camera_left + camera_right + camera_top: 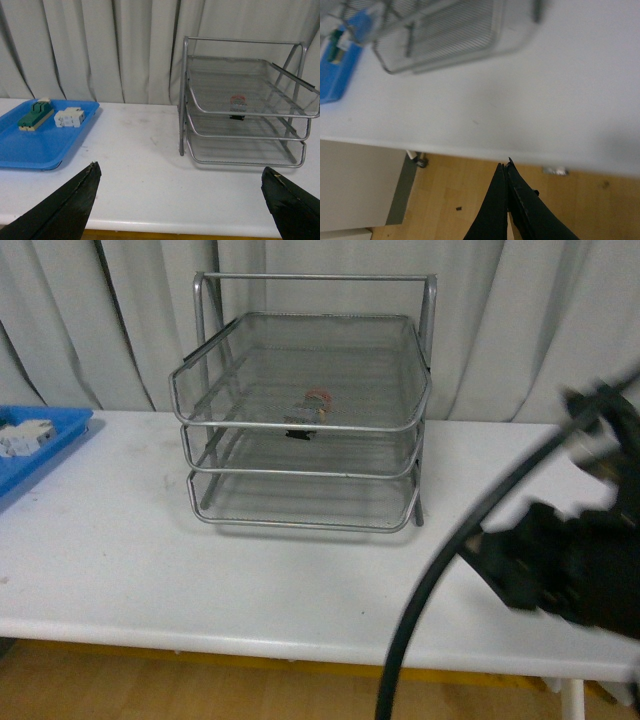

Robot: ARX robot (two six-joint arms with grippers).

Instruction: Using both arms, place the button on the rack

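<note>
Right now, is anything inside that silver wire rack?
Yes: the button sits on the middle mesh shelf of the rack. Its base shows only dimly through the mesh. The bottom tier looks bare.

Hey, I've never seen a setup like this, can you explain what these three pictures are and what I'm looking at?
This is a robot with two arms, seen through three cameras. One sits on its body and faces a white table. The other two ride on its wrists.

On the table stands a silver wire rack with three shelves. A small red-capped button lies on its middle shelf. To the left is a blue tray holding a green block and a white block.

The blurred black shape in the body view is the right arm. Its tool is shut and holds nothing. The left tool is open and also holds nothing.
</note>
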